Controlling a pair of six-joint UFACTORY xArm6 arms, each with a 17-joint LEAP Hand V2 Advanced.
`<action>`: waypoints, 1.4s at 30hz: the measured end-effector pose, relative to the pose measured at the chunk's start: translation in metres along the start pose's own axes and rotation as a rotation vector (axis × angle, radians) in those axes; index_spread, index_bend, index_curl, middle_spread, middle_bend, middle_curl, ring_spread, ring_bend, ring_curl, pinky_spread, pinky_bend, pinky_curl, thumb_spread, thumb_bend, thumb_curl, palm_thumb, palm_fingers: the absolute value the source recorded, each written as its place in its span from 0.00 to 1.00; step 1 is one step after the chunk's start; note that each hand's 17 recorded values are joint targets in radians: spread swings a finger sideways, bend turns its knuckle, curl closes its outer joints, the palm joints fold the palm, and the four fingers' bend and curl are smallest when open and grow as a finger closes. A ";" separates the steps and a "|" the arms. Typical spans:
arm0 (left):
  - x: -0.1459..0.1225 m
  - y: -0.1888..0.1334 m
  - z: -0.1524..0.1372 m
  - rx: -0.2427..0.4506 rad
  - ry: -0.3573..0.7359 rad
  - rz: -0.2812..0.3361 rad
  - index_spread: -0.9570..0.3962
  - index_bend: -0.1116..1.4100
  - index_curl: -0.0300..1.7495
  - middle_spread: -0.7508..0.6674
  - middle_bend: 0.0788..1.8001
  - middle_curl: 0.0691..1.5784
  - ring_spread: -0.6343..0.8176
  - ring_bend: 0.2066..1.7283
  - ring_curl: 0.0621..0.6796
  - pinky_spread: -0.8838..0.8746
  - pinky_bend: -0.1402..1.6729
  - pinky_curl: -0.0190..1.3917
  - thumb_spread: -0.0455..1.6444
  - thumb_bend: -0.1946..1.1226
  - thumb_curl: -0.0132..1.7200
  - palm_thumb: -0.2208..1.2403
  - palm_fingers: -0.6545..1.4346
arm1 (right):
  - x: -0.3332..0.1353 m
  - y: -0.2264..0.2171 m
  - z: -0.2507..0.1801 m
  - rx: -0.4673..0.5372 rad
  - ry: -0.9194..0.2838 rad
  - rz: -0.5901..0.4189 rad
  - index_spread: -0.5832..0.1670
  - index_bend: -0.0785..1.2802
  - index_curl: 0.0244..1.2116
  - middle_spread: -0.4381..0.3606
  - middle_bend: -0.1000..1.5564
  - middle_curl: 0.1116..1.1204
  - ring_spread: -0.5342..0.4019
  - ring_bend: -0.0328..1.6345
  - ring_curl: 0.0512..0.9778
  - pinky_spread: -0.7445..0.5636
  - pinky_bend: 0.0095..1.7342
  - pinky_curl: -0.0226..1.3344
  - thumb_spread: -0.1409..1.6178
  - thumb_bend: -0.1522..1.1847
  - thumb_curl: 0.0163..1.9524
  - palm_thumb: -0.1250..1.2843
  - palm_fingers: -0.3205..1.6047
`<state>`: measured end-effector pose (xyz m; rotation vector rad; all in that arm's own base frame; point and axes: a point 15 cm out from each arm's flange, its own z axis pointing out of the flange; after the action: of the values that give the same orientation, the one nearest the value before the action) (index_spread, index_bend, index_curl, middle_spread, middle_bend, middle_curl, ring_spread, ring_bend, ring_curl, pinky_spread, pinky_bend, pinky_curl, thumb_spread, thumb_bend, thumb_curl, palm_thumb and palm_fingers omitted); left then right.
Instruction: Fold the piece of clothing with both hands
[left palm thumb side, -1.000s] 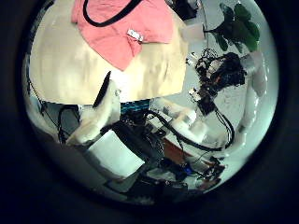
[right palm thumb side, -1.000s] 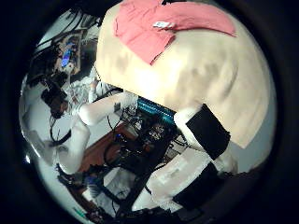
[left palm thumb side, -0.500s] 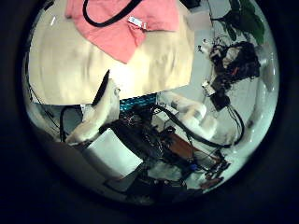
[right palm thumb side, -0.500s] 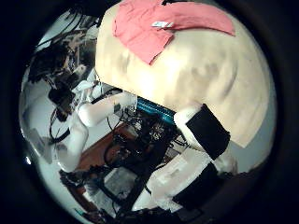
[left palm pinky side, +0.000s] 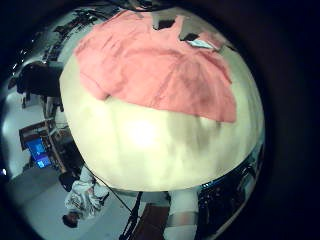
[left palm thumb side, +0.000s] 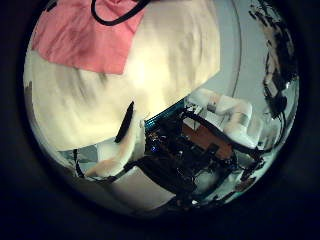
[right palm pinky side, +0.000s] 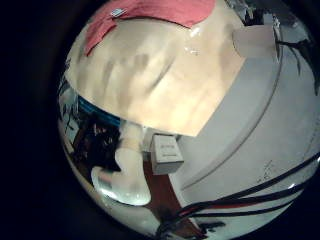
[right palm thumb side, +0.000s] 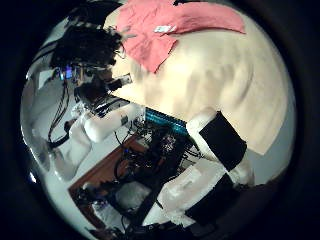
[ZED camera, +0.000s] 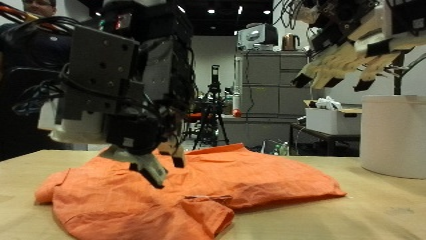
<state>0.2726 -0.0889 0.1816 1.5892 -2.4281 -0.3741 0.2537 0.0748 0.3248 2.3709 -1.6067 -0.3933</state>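
Note:
An orange shirt (ZED camera: 200, 195) lies spread flat on the tan table (ZED camera: 360, 215). The shirt fills much of the left little finger palm view (left palm pinky side: 150, 70) and shows in the left thumb palm view (left palm thumb side: 80, 35). My right hand (ZED camera: 353, 45) is high in the air beyond the shirt, fingers relaxed and spread, holding nothing. Its palm views show the shirt (right palm thumb side: 160, 25) (right palm pinky side: 150, 12) farther off.
A tall white container (ZED camera: 393, 135) stands on the table under my right hand. Bare tabletop (left palm pinky side: 150, 150) lies in front of the shirt up to the table's edge (right palm thumb side: 170, 115). A white tag (left palm pinky side: 203, 43) sits on the shirt.
The left thumb side palm view has swung, so my left hand has moved; the shirt now sits at that view's edge. The right view has barely shifted. The shirt lies as before.

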 end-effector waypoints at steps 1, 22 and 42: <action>0.004 -0.002 0.006 -0.015 -0.005 0.014 0.81 0.17 0.18 0.77 0.06 0.16 0.80 0.16 0.23 0.78 0.24 0.24 0.68 0.11 0.17 0.36 0.30 | 0.001 0.000 0.000 0.000 -0.001 0.007 0.31 0.22 0.30 0.63 0.17 0.21 0.84 0.13 0.17 0.85 0.10 0.21 0.95 0.11 0.11 0.59 0.26; -0.008 -0.018 0.068 -0.137 -0.159 0.043 0.83 0.19 0.16 0.65 0.20 0.20 0.75 0.16 0.23 0.76 0.18 0.21 0.59 0.13 0.18 0.33 0.43 | 0.005 0.002 0.003 -0.009 -0.007 0.024 0.32 0.23 0.30 0.64 0.17 0.21 0.85 0.13 0.16 0.85 0.10 0.21 0.95 0.11 0.11 0.59 0.26; -0.015 -0.012 0.034 -0.140 -0.179 -0.003 0.45 0.28 0.25 0.23 0.44 0.50 0.13 0.68 0.74 0.15 0.62 0.40 0.63 0.24 0.29 0.77 0.84 | 0.008 0.003 0.000 -0.007 -0.009 0.031 0.32 0.22 0.31 0.65 0.17 0.21 0.85 0.13 0.16 0.85 0.10 0.21 0.95 0.11 0.11 0.59 0.26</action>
<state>0.2785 -0.0764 0.1453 1.5612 -2.4651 -0.6987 0.2535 0.0666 0.3250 2.3396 -1.6411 -0.4036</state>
